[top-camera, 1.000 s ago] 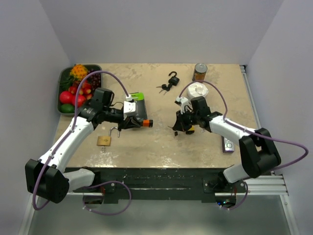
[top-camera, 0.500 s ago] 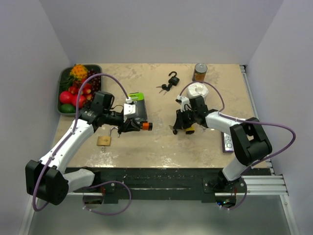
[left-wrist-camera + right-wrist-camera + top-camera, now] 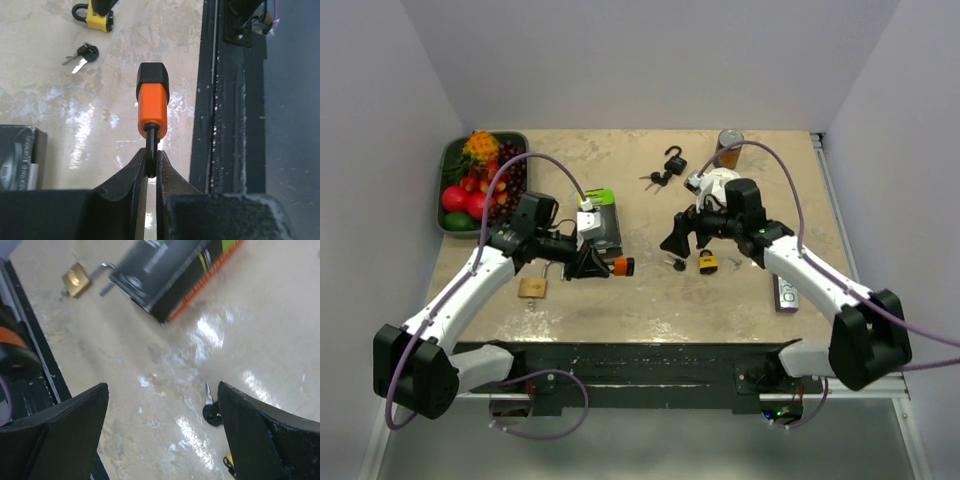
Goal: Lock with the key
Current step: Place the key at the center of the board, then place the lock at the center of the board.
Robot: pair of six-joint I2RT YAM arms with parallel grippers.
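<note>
Left wrist view: the left pincer [image 3: 151,160] is clenched on the shackle [image 3: 151,137] of the orange padlock [image 3: 152,102], whose body juts out past its tips. The right pincer [image 3: 162,390] gapes wide, grasping nothing. The key [image 3: 212,410] lies flat on the table [image 3: 150,355] beneath it, toward its right finger. The risk I see is that a flat key offers little to pinch, so closing fingers may skid it aside or take it crooked, spoiling insertion.

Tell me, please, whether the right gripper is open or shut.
Open: the right gripper shows its fingers wide apart in the wrist view, gripping nothing.
</note>
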